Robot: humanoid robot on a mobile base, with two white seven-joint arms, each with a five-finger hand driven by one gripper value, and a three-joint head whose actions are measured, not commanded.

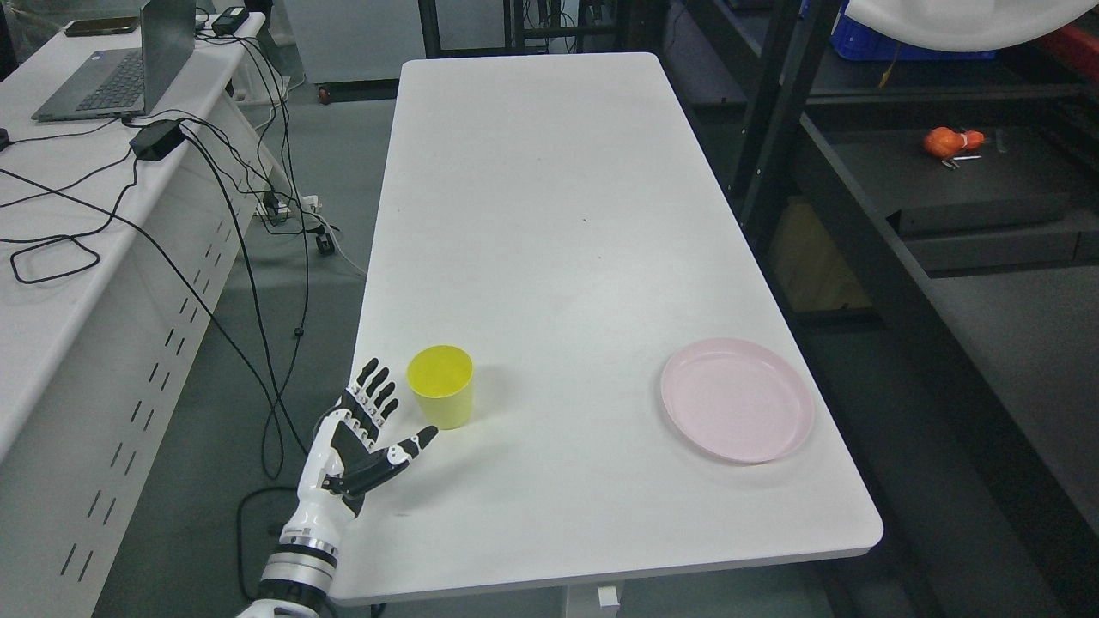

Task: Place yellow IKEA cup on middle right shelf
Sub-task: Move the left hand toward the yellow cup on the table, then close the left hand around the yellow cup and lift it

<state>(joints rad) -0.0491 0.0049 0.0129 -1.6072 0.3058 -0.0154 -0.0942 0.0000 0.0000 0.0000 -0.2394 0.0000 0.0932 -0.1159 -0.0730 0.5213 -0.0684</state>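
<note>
Yellow cup (440,386) — smooth matt plastic; pink plate (737,412) likewise; table (549,215) — matt white laminate.

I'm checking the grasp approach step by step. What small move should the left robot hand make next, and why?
Probably ease the left robot hand a little rightward and close around the yellow cup. The hand is open beside the upright cup, not yet touching it, and the cup must be held before going to the shelf.

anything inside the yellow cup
The yellow cup stands upright and looks empty; its inner wall shows, but the bottom is only partly visible from this angle.
</note>
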